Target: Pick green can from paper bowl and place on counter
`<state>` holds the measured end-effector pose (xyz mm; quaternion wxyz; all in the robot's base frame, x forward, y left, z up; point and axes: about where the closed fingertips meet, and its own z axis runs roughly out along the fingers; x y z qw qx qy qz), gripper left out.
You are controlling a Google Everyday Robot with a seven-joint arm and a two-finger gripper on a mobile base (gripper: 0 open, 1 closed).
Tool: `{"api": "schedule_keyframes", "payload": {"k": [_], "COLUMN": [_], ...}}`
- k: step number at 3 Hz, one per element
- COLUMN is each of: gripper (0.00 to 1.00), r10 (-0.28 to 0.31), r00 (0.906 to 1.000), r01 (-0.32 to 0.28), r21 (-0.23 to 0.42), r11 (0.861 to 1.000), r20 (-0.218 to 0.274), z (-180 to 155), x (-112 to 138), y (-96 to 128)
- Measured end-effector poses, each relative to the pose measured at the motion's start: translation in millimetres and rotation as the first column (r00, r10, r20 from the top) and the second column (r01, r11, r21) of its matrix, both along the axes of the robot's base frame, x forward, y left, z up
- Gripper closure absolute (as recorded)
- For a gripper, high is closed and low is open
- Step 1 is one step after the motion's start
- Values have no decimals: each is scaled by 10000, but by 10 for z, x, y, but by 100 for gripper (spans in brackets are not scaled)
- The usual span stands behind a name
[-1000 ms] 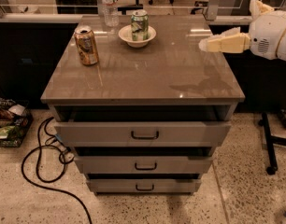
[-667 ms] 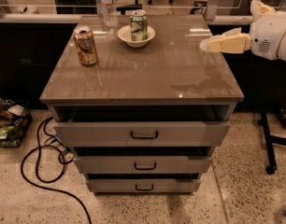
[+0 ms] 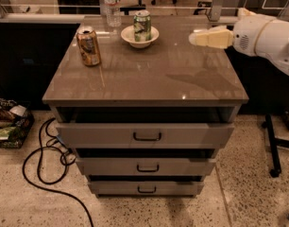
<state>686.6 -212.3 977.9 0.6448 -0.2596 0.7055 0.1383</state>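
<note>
The green can [image 3: 142,25] stands upright in the paper bowl [image 3: 140,37] at the far middle of the counter [image 3: 149,74]. My gripper [image 3: 201,38], cream-coloured on a white arm, hovers above the counter's far right part. It points left toward the bowl, well to the right of it, and holds nothing. It is apart from the can.
An orange-gold can [image 3: 89,46] stands on the counter's left side. A clear plastic bottle [image 3: 112,4] stands at the far edge, left of the bowl. The cabinet's three drawers [image 3: 147,136] are slightly open. A black cable [image 3: 45,169] lies on the floor at left.
My gripper has moved a little to the left, toward the bowl. The cans, bowl and bottle have not moved.
</note>
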Motion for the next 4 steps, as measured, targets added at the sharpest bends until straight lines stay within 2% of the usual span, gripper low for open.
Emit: {"api": "schedule_keyframes", "payload": {"k": [1,2,3,4], "gripper": [0,0,0,0], "r10": [-862,-1295,-1294,-1093], "r00": [9963,9877,9878,9914], "r01": [855,1104,1102,953], "r21": [922,1965,1965,1765], "r11": [9921,9743,9743,9797], "r20": [31,873,873,714], "z": [-112,-11,-11,-81], "x": [495,1341,1341,1433], "y": [130,319,320,434]}}
